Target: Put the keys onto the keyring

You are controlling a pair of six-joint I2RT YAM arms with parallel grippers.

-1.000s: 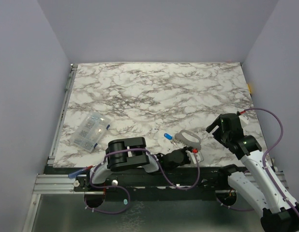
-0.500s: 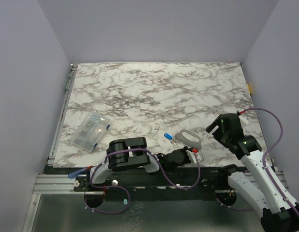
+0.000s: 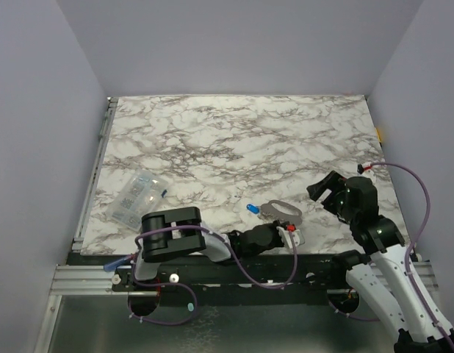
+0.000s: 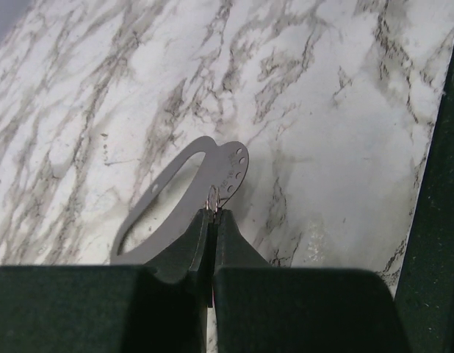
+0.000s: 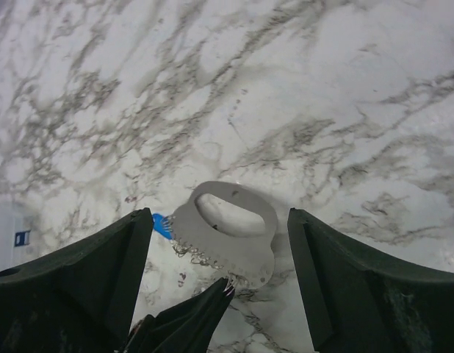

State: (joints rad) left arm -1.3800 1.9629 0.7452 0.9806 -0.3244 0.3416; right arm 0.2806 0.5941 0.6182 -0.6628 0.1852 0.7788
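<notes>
The keyring [image 3: 282, 212] is a flat pale grey piece with an oval hole, lying near the table's front edge. The blue-headed key [image 3: 252, 209] lies at its left end. Tiny silver keys [image 5: 196, 252] line the keyring's [image 5: 238, 246] near rim, beside the blue key [image 5: 161, 223]. My left gripper [image 4: 213, 209] is shut, its tips pinching a thin wire loop at the keyring's [image 4: 175, 187] perforated edge. The left gripper [image 3: 278, 229] reaches in from the front. My right gripper [image 5: 220, 218] is open, its fingers either side of the keyring and apart from it. In the top view the right gripper [image 3: 325, 190] hangs just right of the keyring.
A clear plastic packet [image 3: 137, 198] with printed marks lies at the front left of the marble table [image 3: 234, 140]. The table's dark front rail [image 3: 212, 265] runs just in front of the left gripper. Purple walls close in both sides.
The left gripper has shut on the keyring's edge, and the left arm's shoulder has swung left. The right gripper has shifted slightly left, toward the keyring.
</notes>
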